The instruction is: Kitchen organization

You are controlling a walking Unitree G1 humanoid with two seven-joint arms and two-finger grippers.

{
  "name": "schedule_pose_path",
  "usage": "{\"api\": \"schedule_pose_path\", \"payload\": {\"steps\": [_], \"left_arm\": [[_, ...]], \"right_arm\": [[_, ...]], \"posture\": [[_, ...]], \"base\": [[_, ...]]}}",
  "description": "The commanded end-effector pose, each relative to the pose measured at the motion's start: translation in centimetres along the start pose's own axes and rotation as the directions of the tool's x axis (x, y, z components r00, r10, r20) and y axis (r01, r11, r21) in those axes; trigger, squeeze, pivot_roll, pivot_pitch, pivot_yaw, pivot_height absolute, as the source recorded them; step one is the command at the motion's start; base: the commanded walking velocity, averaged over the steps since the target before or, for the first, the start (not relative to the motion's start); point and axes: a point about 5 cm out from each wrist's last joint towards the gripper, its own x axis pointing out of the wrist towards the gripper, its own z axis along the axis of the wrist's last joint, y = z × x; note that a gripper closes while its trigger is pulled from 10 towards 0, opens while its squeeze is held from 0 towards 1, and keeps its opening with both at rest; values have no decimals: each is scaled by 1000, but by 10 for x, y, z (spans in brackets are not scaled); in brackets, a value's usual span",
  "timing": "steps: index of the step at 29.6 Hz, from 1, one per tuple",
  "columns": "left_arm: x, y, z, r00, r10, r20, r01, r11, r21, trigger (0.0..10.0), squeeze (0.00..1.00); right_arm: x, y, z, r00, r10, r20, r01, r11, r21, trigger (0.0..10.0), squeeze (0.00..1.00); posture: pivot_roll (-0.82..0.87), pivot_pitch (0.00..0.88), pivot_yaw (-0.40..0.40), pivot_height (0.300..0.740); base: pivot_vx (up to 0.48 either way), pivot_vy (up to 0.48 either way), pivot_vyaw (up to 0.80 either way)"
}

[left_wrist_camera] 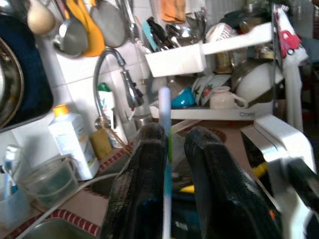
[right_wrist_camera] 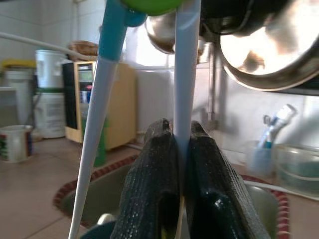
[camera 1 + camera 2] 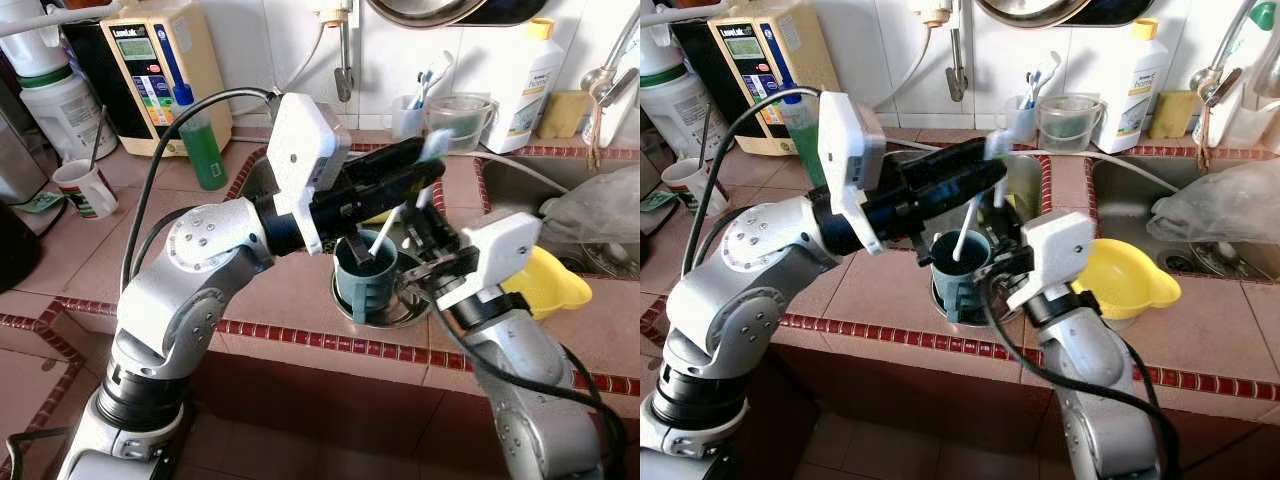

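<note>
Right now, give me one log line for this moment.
left gripper: partly open around toothbrush | right gripper: shut on white stick | both over teal cup | counter

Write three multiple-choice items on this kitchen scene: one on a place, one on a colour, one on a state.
1. Where does the dark teal plastic cup stand?
A. on the tiled counter
B. inside the right sink
C. on the floor

2. What colour is the plastic strainer beside the right arm?
A. red
B. yellow
C. black

3. How is the right end effector?
A. wide open, holding nothing
B. shut on a pale slim handle
C. shut on a green bottle

Key:
1 A: the dark teal plastic cup sits on the tiled counter, in front of the sinks.
2 B: the plastic strainer is bright yellow.
3 B: in the right wrist view the right end effector has its fingers pressed together on the pale slim handle.
</note>
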Motion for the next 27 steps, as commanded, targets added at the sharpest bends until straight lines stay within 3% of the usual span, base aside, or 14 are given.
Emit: {"api": "schedule_pose_path", "payload": {"steps": [1, 9, 15, 21, 25, 26, 27], "left_arm": [[-3, 1, -1, 1000, -3, -10, 4, 1000, 10, 10000, 1000], [-5, 3, -1, 1000, 7, -14, -6, 1000, 7, 10000, 1000], [-9, 18, -3, 994, 103, -22, -103, 995, 1, 10000, 1000], [-16, 34, -7, 976, 210, -47, -210, 978, 8, 10000, 1000], [-19, 46, -11, 946, 315, -73, -314, 949, 24, 10000, 1000], [-20, 48, -12, 932, 355, -71, -352, 935, 53, 10000, 0], [-21, 49, -13, 925, 373, -70, -369, 927, 66, 10000, 0]], "right_arm": [[3, 1, 2, 1000, 9, 7, -9, 1000, 3, 10000, 0], [3, 1, 2, 1000, 9, 5, -9, 1000, 5, 10000, 0], [3, -2, 3, 1000, -9, 11, 9, 1000, 4, 10000, 0], [2, -17, 4, 995, -98, 10, 98, 995, -21, 10000, 0], [3, -30, 4, 983, -184, 4, 184, 982, -54, 10000, 0], [3, -35, 3, 978, -210, 0, 210, 976, -62, 10000, 0], [3, -38, 3, 975, -221, -2, 220, 973, -65, 10000, 0]], "posture": [[-159, 15, 117, 740], [-157, 11, 114, 740], [-165, 0, 111, 740], [-168, 0, 103, 740], [-168, 0, 102, 740], [-166, 0, 96, 740], [-166, 0, 96, 740]], "base": [[0, 0, 0], [0, 0, 0], [0, 0, 0], [0, 0, 0], [0, 0, 0], [0, 0, 0], [0, 0, 0]]}}
